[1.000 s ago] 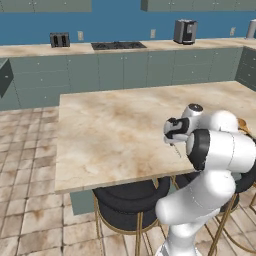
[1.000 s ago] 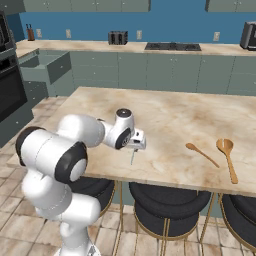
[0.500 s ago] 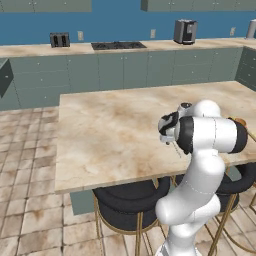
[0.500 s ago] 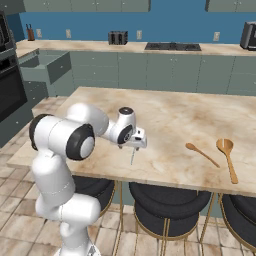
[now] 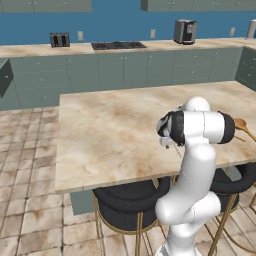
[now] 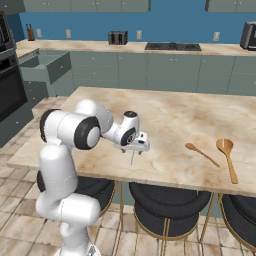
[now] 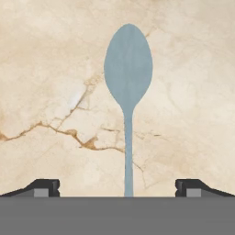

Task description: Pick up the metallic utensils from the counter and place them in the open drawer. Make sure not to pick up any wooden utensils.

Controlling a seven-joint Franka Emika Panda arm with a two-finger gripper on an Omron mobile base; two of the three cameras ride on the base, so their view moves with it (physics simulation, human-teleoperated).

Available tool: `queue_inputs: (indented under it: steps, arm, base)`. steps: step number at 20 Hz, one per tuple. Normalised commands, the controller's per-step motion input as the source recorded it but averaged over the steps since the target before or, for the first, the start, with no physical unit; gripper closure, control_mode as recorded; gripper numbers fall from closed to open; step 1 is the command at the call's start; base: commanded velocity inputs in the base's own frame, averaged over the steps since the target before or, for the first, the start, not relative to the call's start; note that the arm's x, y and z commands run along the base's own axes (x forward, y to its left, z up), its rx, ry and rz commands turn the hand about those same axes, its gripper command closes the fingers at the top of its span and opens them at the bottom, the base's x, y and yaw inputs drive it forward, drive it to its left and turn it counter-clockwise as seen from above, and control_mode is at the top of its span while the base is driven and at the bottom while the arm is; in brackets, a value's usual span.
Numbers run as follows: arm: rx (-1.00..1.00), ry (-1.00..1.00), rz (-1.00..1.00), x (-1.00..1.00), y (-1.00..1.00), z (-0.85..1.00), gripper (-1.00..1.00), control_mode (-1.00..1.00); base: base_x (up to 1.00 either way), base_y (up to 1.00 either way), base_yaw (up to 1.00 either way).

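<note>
- The gripper (image 7: 117,186) hangs low over the counter (image 6: 170,115) with its jaws spread wide and nothing between them, lined up over the handle of the silver-grey spoon (image 7: 128,96).
- The spoon lies flat on the marbled stone, its bowl pointing away from the hand and its handle running back between the two dark fingertips (image 7: 44,186); they do not appear to touch it.
- In the right base view the hand sits near the front edge of the counter, and the thin grey handle of the spoon (image 6: 132,158) pokes out just below it.
- By this reading the task is at its opening stage: no metal utensil is lifted, and the open drawer (image 6: 47,67), far off to the left by the oven, shows nothing visible inside from this angle.
- The knife cannot be made out in these views, so its whereabouts remain unsettled.
- The two wooden spoons (image 6: 227,156) lie well apart from the hand, toward the right end of the counter, and pose no likely risk of a mistaken pick here.
- Black stools (image 6: 172,207) stand under the counter's front edge.
- A toaster (image 6: 118,37) and a hob (image 6: 172,46) sit on the far worktop, clear of the work.
- Nothing on the counter stands between gripper and spoon; the long carry to the drawer is what remains.
</note>
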Motion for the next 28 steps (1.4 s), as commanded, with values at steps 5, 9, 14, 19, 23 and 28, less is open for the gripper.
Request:
queue_inputs:
  steps: [5,9,14,19,23,28]
  arm:
    - [0.00,0.03,0.00,0.20,-0.01,-0.34,-1.00,-1.00]
    - [0.00,0.07,0.00,0.03,0.00,-0.55,-1.00,-1.00]
    - [0.01,0.07,0.00,-0.01,0.00,-0.63,1.00,-1.00]
    - [0.01,0.00,0.00,-0.16,0.00,-0.41,1.00,-1.00]
    - [0.12,0.00,0.00,-0.34,0.28,-0.21,1.00,-1.00]
    - [0.09,0.00,0.02,-0.34,0.78,-0.44,1.00,-1.00]
  base:
    - [0.00,0.00,0.00]
    - [0.00,0.00,0.00]
    - [0.00,0.00,0.00]
    - [0.00,0.00,0.00]
    - [0.00,0.00,0.00]
    - [0.00,0.00,0.00]
